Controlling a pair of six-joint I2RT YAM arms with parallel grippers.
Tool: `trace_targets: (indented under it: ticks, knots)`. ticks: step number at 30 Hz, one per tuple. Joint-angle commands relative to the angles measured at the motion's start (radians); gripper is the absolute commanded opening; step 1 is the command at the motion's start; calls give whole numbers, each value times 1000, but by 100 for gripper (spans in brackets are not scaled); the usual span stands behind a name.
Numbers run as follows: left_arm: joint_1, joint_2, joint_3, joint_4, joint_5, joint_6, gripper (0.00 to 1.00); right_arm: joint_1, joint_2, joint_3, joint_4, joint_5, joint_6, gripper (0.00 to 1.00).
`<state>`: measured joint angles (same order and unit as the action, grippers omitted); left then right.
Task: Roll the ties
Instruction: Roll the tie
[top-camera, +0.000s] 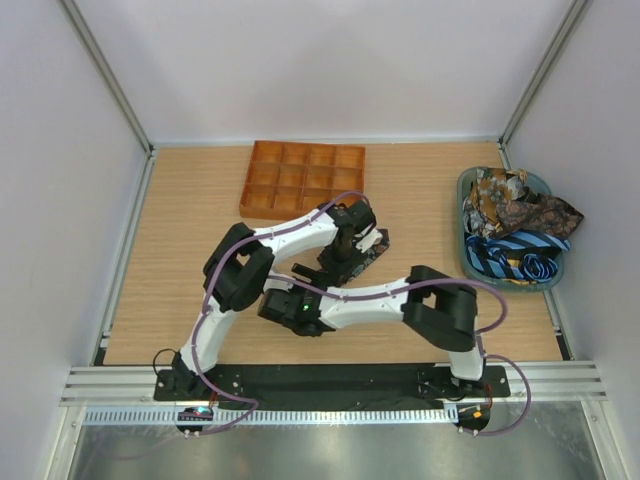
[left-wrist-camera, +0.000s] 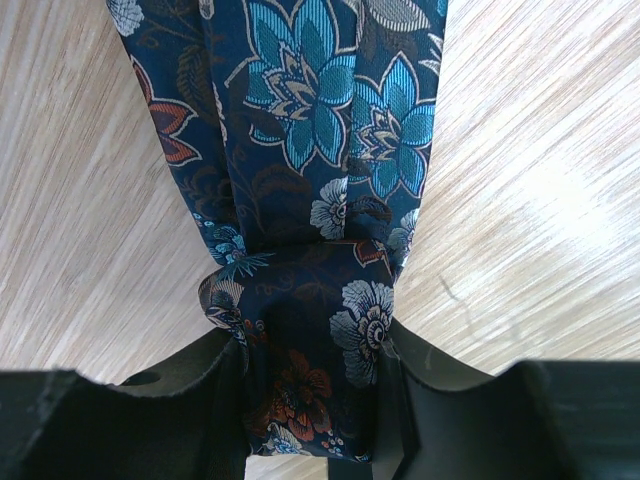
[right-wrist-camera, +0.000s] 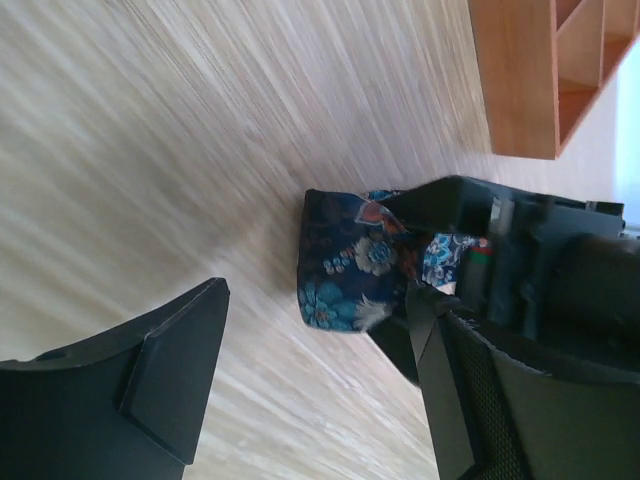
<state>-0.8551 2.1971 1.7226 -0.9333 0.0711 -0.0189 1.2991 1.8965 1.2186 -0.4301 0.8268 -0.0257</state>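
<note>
The left arm (top-camera: 285, 232) and right arm (top-camera: 365, 300) are alike: smooth white link shells between bulky matte black joint housings, each set on a black base on one long black plate (top-camera: 330, 380). A thin mauve cable (top-camera: 207, 290) runs along the left arm in loose loops; its twin (top-camera: 503, 312) arcs off the right one. A small green light (top-camera: 303, 307) glows on the right arm's black wrist housing. The left gripper (left-wrist-camera: 310, 410) and right gripper (right-wrist-camera: 315, 300) have blocky black fingers (right-wrist-camera: 175, 375), one faced with a flat rectangular pad
</note>
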Motion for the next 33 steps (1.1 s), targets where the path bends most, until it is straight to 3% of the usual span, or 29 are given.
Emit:
trace_targets:
  ticks: [1, 11, 33]
  knots:
    - [1, 104, -24, -140, 29, 13, 27, 3, 93, 116, -150, 158, -29, 79]
    - [4, 121, -3, -171, 35, 14, 28, -15, 256, 251, -205, 204, -25, 84]
    - [7, 155, 98, -320, 45, 4, 30, -60, 357, 231, -334, 173, 102, 74]
